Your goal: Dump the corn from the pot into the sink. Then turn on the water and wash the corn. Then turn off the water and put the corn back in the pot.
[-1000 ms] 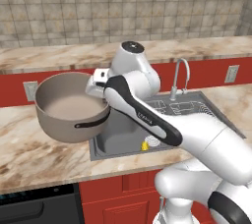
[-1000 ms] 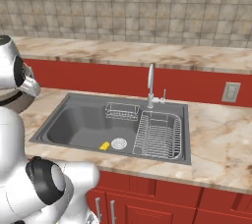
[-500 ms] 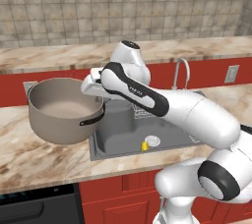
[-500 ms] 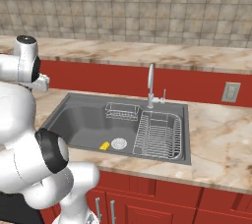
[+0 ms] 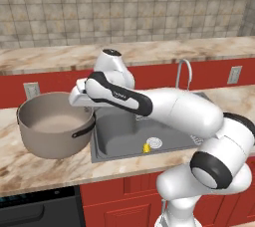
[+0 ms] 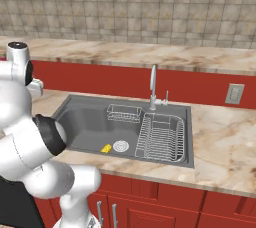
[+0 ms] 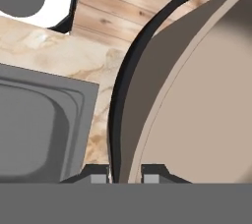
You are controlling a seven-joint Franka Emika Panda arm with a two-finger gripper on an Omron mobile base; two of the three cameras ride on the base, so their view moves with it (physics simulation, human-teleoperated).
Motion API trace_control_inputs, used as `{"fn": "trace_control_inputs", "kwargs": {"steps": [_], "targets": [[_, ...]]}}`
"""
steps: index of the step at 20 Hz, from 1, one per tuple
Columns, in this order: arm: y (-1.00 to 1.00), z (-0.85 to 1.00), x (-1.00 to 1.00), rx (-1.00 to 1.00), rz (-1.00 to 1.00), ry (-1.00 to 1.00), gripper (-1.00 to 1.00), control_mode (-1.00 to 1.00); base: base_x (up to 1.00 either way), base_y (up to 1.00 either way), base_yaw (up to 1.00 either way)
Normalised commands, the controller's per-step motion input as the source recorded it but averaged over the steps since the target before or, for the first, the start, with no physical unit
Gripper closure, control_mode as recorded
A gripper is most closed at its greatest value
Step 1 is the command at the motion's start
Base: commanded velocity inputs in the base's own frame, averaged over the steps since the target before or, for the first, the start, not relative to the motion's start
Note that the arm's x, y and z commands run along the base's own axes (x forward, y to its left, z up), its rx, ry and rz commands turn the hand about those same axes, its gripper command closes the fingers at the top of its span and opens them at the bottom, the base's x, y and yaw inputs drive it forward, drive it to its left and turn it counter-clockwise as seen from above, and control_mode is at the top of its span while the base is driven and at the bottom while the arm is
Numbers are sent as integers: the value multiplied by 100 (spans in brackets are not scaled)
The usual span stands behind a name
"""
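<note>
A: Corn position?

B: Lying on the floor of the sink, in the left basin, just beside the round silver drain on its left. Right base view agrees: corn apart from the drain by a small gap, toward the front wall of the basin.

A: Pot?

B: Pot is held upright above the marble counter just left of the sink, its beige inside showing nothing in it. One dark loop handle faces the sink edge.

A: Hand state?

B: Hand is at the pot's right rim. In the hand view the two finger tips stand on either side of the dark handle where it meets the pot wall, with only a narrow gap between them. They look closed onto the handle, though actual contact is hidden at the frame's bottom.

A: Surroundings?

B: Right basin carries a wire dish rack; a small wire basket sits at the back of the left basin. Gooseneck faucet rises behind the sink, no water visible. Wall outlet on the red backsplash to the right. In the hand view, sink basin is to the left, wood floor above.
</note>
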Motion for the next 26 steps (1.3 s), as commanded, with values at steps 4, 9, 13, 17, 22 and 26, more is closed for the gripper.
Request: {"fn": "trace_control_inputs", "kwargs": {"steps": [4, 9, 13, 17, 22, 26], "targets": [[0, -44, 0, -7, 0, 0, 100, -100, 0, 0, 0], [0, -38, 5, -1, 0, 0, 100, -100, 0, 0, 0], [0, -35, 18, 0, 0, 0, 100, -100, 0, 0, 0], [5, -32, 25, 0, 0, 0, 100, -100, 0, 0, 0], [11, -30, 30, 0, 0, 0, 100, -100, 0, 0, 0], [13, -32, 21, -1, 0, 0, 100, -100, 0, 0, 0]]}}
